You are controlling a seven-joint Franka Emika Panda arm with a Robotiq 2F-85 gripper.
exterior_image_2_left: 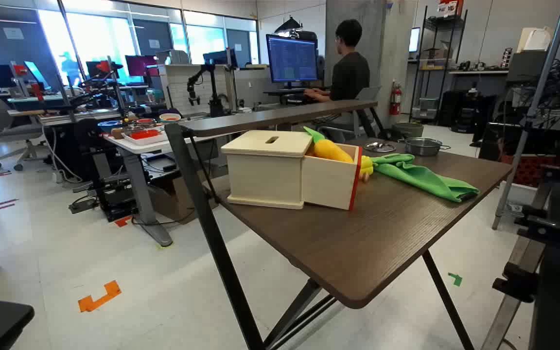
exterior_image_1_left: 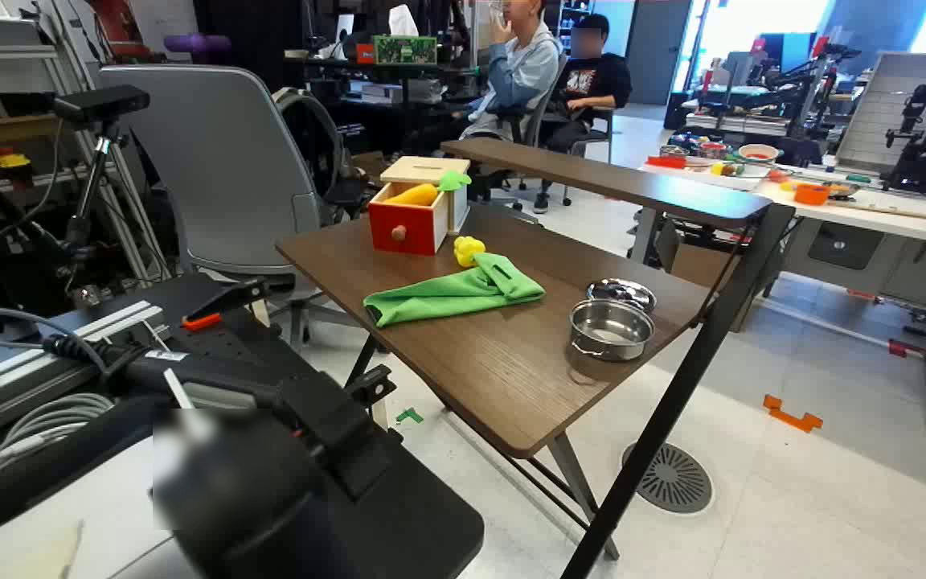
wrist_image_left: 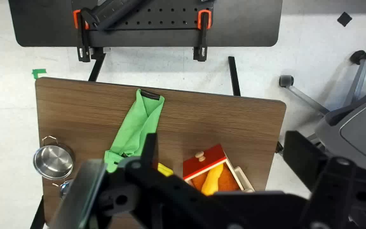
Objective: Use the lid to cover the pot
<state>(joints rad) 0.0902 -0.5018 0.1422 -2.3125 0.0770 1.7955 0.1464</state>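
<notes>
1 lid (exterior_image_1_left: 621,293) beside 1 pot (exterior_image_1_left: 612,331) | 1 cloth (exterior_image_1_left: 455,296) | 2 jaws apart

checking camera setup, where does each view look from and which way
An exterior view: above the pot end, facing across the table; dark hardware, perhaps arm, lower left.
An exterior view: above the box end, facing the pot; arm unseen.
Wrist view: overhead, facing down; open tool at bottom.
Both exterior views share pot, box, lid.

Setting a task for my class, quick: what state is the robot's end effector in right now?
Black two-fingered end effector: open, jaws wide apart in the wrist view, holding nothing.
</notes>
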